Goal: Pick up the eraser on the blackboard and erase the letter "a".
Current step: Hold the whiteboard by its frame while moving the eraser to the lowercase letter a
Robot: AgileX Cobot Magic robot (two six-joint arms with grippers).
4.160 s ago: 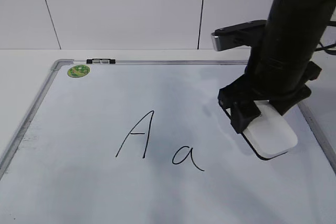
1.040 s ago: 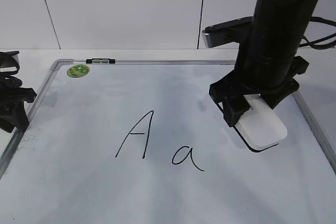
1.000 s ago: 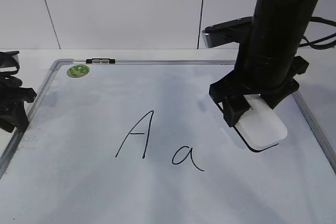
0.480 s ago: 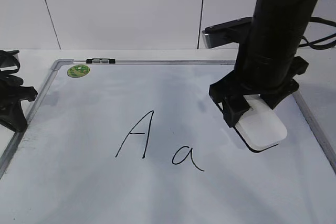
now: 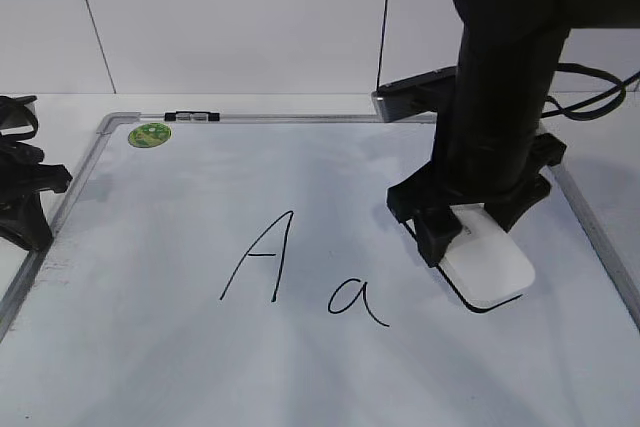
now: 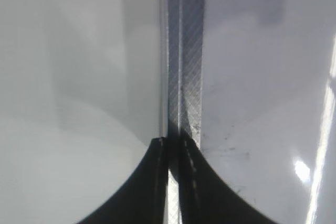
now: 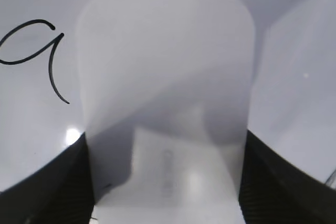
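Clearly the move ahead turns on where the letter "a" lies from the right end effector: in the exterior view it is to the left of the held eraser and a little nearer the camera, apart from it with bare board between. The right end effector is pinching the eraser by its long sides; in the right wrist view the dark fingers flank the white block and the letter sits just off its left edge. The eraser's long axis runs diagonally, from the wrist towards the near right of the blackboard, so a sideways sweep to the left would likely bring its long flank across the mark. Whether its underside is touching the board, I cannot tell. The capital A stands further left, beyond the target. The left end effector is far off at the board's left frame, its fingers pressed together on nothing, so the right arm is plainly the nearer one.
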